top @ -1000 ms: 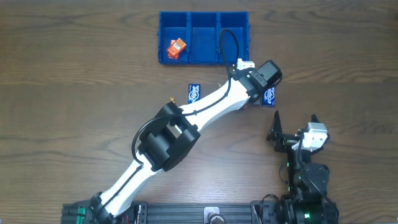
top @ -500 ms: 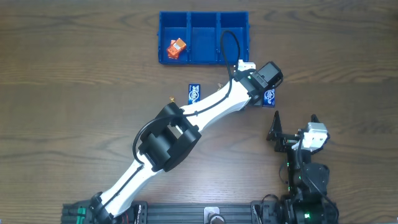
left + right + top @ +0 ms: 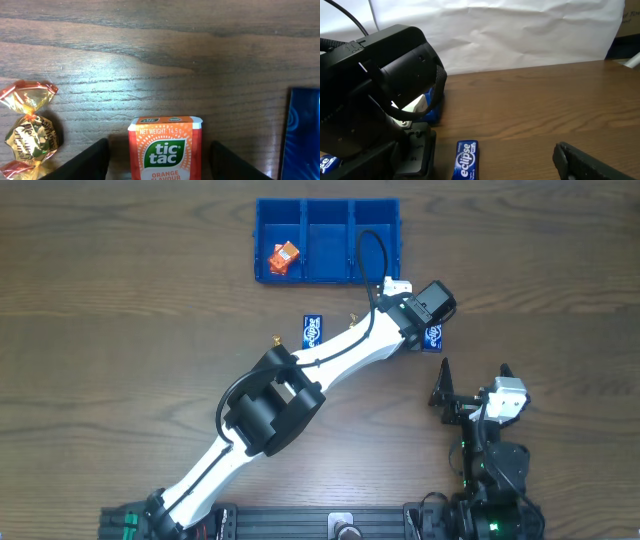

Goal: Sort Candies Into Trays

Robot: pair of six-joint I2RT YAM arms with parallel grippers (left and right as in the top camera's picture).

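A blue tray [image 3: 327, 200] with three compartments stands at the far side; orange candy boxes [image 3: 283, 257] lie in its left compartment. My left gripper [image 3: 161, 152] is open and low over the table, straddling an orange mint box [image 3: 165, 150] with a gap on each side. A gold-wrapped candy [image 3: 27, 132] lies beside it, and a blue gum pack [image 3: 303, 135] on the other side. In the top view the left wrist [image 3: 425, 305] covers the mint box. My right gripper [image 3: 472, 383] stands open near its base, holding nothing.
A second blue gum pack [image 3: 312, 330] lies on the wood below the tray, and another [image 3: 432, 335] sits by the left wrist, also visible as the gum pack [image 3: 466, 159] before the right gripper. The left arm stretches diagonally across the table's middle.
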